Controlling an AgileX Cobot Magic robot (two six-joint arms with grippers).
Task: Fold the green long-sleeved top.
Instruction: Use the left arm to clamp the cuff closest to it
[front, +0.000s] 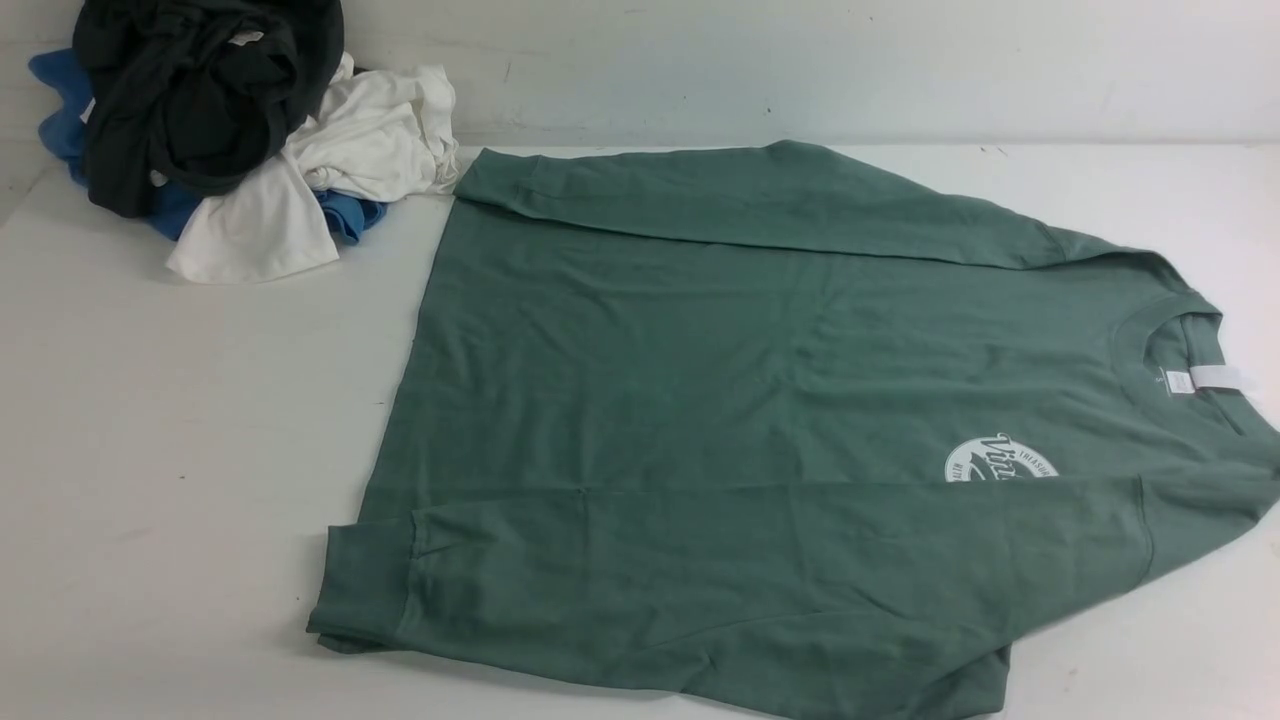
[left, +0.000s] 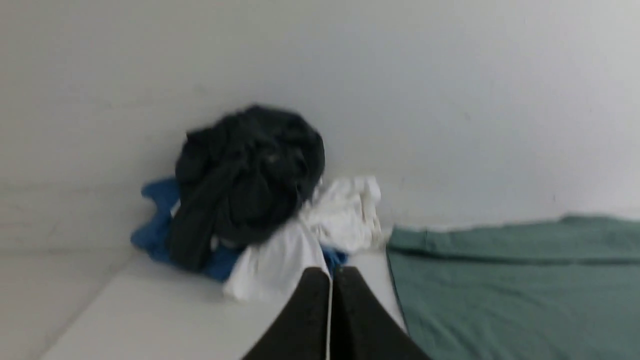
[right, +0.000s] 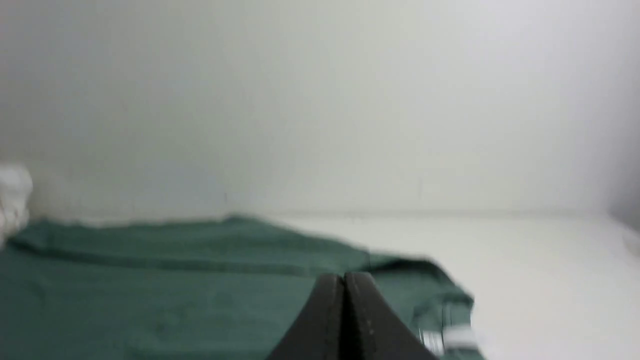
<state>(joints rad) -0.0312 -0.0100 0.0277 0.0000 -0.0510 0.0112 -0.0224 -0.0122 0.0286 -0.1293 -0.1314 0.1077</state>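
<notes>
The sage-green knit long-sleeved top (front: 700, 400) lies flat over the middle and right of the matte white table (front: 150, 450), collar to the right, with both sleeves laid across the body. The near sleeve half covers its round white chest logo (front: 1000, 462) — script starting "Vin" is readable. Print on the white neck label (front: 1205, 380) is too small to read. A heap of black, white and blue garments (front: 230, 130) sits far left against the plain white wall (front: 800, 70). The left gripper (left: 331, 280) and right gripper (right: 344, 282) are pressed together, empty.
</notes>
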